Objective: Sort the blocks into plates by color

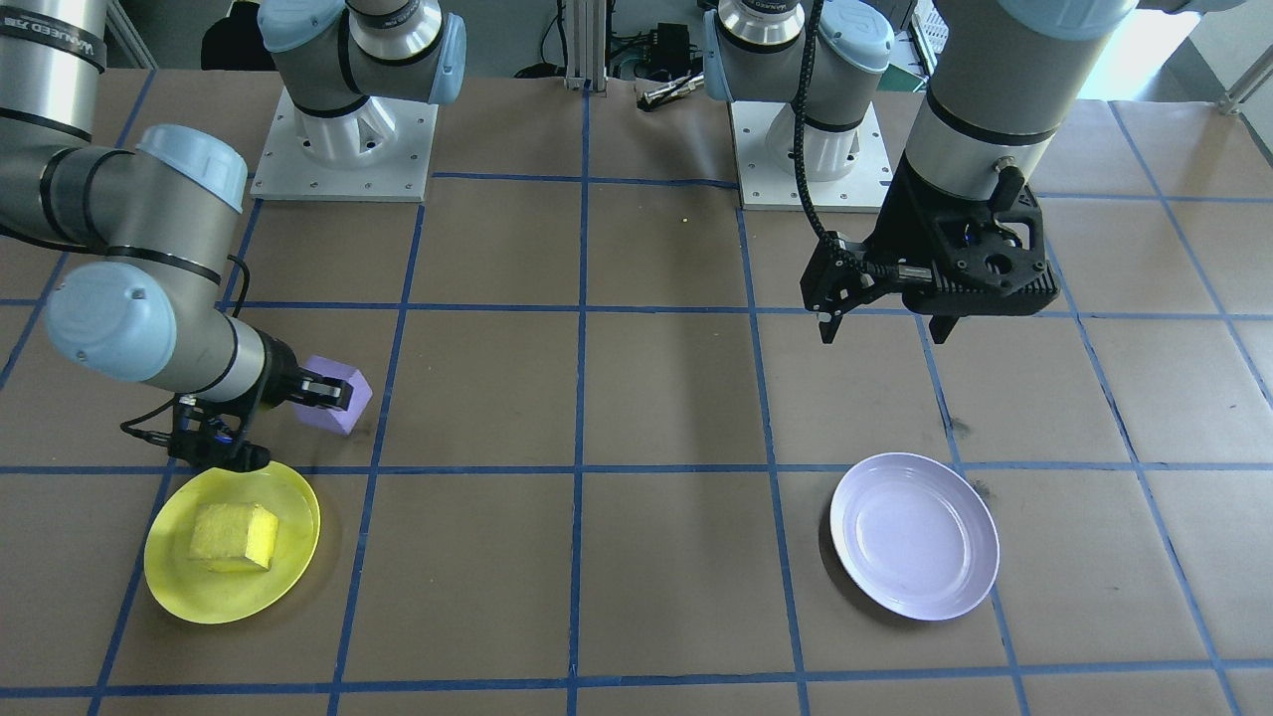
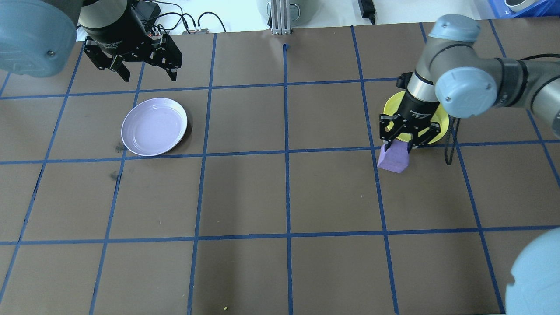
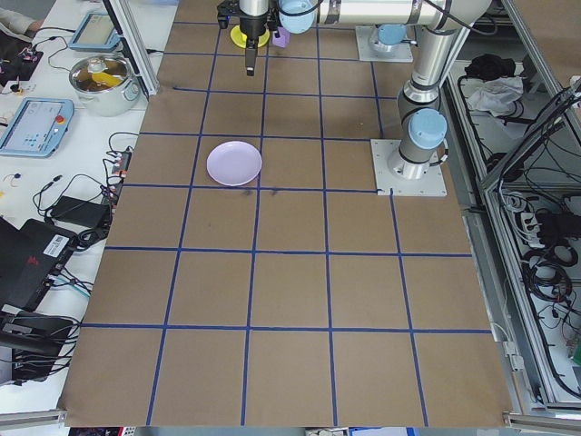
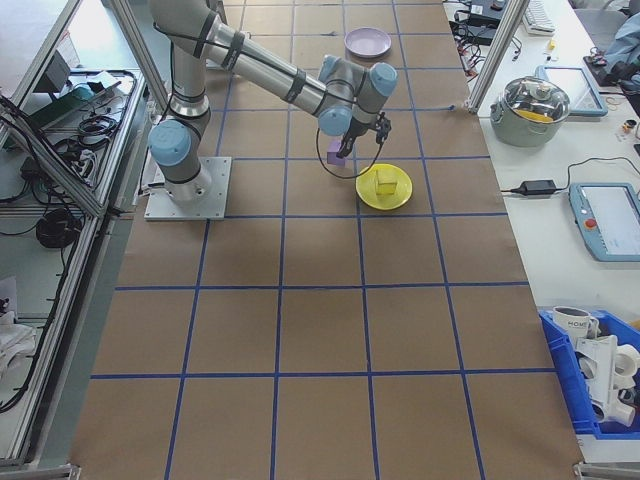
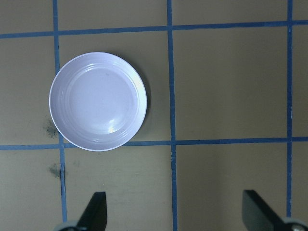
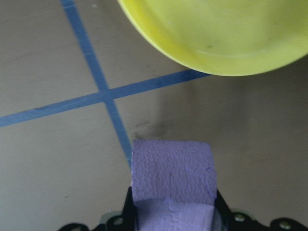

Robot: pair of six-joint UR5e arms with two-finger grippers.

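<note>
The purple block (image 1: 336, 395) sits clamped between the fingers of the right gripper (image 1: 320, 391), just beside the yellow plate (image 1: 288, 517) and over the brown table (image 1: 656, 398); whether it touches the paper or hangs just above it, I cannot tell; in the right wrist view the block (image 6: 172, 179) fills the space between the jaws, with the plate's rim (image 6: 192, 53) close ahead and a blue tape crossing (image 6: 103, 96) under it. The yellow block (image 1: 235, 537) lies inside the yellow plate, a little off centre; it is home. Across the table, well apart, the lavender plate (image 1: 915, 537) holds nothing; the left gripper (image 1: 888, 328) hangs above the table near it, jaws spread wide with nothing between them; its wrist view looks straight down on that plate (image 5: 97, 101), both fingertips (image 5: 96, 209) at the bottom edge.
</note>
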